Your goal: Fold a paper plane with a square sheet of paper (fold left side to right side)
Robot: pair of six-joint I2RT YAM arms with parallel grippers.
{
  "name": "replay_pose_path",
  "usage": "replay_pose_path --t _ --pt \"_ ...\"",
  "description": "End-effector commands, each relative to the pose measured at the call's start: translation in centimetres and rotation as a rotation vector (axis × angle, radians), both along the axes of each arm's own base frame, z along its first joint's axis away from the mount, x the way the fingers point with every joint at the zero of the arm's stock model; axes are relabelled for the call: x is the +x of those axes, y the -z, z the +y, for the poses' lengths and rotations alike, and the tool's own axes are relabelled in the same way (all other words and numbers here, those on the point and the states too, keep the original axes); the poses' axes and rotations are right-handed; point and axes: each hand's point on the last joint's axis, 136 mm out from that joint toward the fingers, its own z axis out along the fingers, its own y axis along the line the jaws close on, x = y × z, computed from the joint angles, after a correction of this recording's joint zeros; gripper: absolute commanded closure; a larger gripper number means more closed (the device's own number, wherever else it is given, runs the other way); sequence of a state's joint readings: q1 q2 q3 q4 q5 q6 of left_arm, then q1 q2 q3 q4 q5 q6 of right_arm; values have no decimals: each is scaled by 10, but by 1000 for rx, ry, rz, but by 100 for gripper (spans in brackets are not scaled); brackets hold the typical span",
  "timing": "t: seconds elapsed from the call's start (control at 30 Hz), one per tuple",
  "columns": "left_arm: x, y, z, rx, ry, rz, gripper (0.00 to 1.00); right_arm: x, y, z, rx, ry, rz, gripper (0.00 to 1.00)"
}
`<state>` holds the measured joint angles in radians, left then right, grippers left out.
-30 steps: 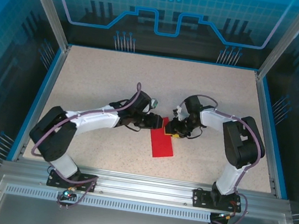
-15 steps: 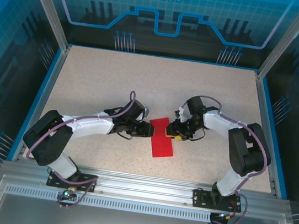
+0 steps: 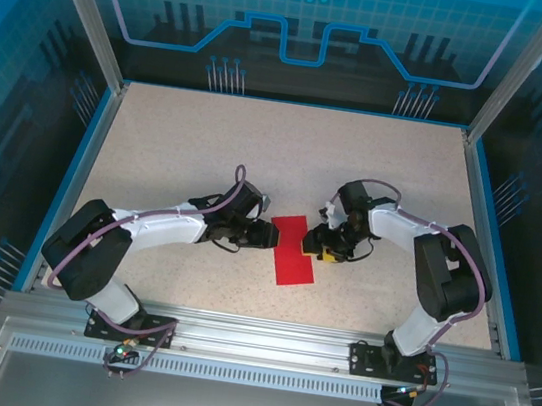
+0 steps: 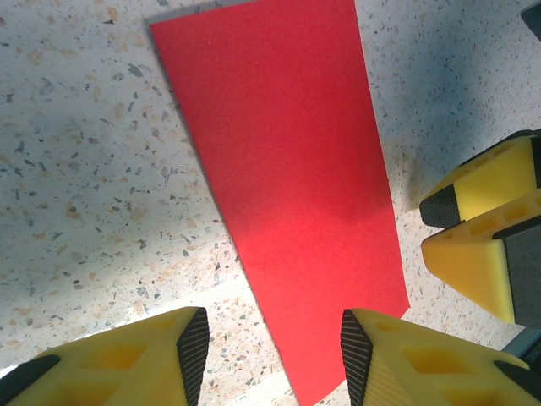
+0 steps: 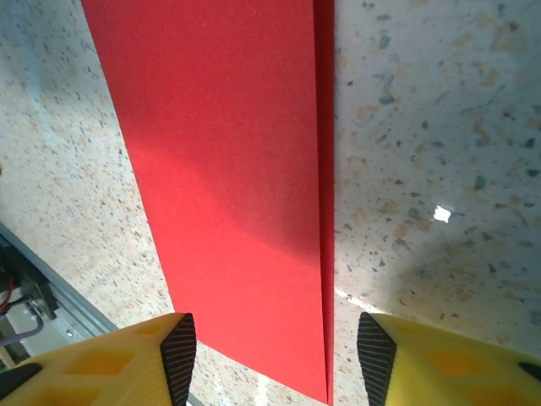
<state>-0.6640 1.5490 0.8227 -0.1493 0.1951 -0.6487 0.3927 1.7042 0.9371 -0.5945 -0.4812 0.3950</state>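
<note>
Released folded square sheet of paper [image 3: 293, 251] from right gripper [image 5: 276, 351], jaws now apart | left gripper [image 4: 272, 342] parted, empty, at left edge | half-fold seemingly done, crease next

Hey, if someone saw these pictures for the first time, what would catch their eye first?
The bright red paper, folded into a narrow strip, lies flat near the middle of the speckled table. The left gripper and the right gripper, both open, sit close on either side of it, low over the tabletop.
</note>
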Motion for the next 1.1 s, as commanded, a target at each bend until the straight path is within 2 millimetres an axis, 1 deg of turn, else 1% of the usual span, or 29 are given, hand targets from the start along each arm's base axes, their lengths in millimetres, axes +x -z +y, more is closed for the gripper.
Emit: replay_pose_path --t 0.0,0.07,0.17,0.23,0.3,0.4,0.53,0.9,1.07 --pt "-2 -9 -7 -37 16 -3 53 -5 -2 -1 -40 -24 -5 43" --pt "-8 -9 -18 -80 40 13 54 -4 -1 -4 -55 -12 -11 43" --pt "-16 -4 -37 -102 86 45 56 -4 -2 -5 -56 -10 -7 44" --pt "-19 2 -46 -96 102 63 57 -6 -2 -5 -54 -10 -4 44" --pt "-17 9 -51 -86 94 79 57 -7 -2 -7 -61 -12 -5 44" --pt "-13 18 -52 -62 78 99 58 -9 -1 -9 -73 -14 -4 44" --pt "-13 26 -49 -27 69 118 58 -9 -1 -11 -76 -11 -4 44" --pt "-13 35 -40 51 59 131 58 -12 2 -14 -95 -11 2 43" --pt "-12 39 -44 55 68 136 58 -12 2 -15 -98 -11 0 43"
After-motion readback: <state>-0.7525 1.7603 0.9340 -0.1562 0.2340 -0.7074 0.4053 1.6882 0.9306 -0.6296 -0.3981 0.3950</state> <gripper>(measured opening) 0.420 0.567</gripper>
